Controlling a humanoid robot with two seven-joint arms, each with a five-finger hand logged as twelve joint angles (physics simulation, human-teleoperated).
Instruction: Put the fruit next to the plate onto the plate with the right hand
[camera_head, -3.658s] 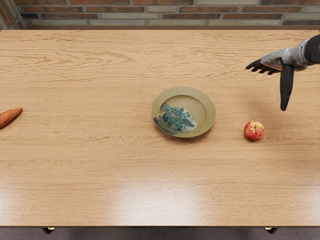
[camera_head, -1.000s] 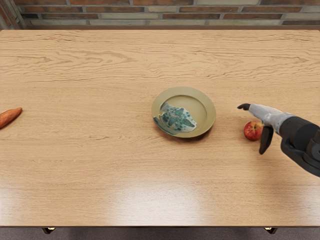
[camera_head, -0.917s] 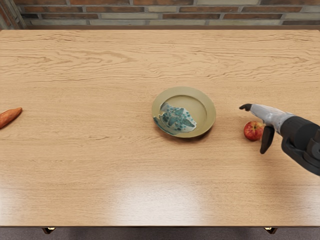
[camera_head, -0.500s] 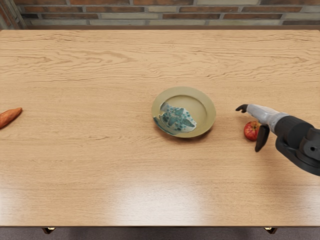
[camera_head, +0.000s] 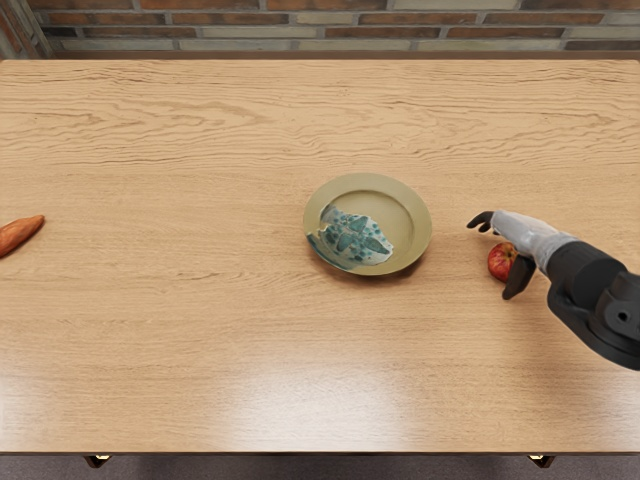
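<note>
Movement since the earlier frames belongs to the right arm (camera_head: 592, 292) alone. It reaches in from the right edge, and its right hand (camera_head: 515, 240), which hung high over the far right of the tabletop (camera_head: 200, 330) a few seconds ago, now sits low over the apple (camera_head: 498, 262). In the last half second it has slid a little further left, so that more of the fruit is covered.

The apple, the plate (camera_head: 415, 212) and the orange root vegetable (camera_head: 18, 234) at the left edge lie where they lay before. The hand is not closed. Its dark-tipped fingers (camera_head: 482, 221) curl slightly past the far side of the apple, and the thumb (camera_head: 519, 277) points down along the fruit's right, near side, so the hand straddles the apple without gripping it. Whether any finger touches the skin cannot be told.

The red apple rests on the wood to the right of the plate, near it but clear of its rim. The plate's blue-green patterned centre carries nothing.
</note>
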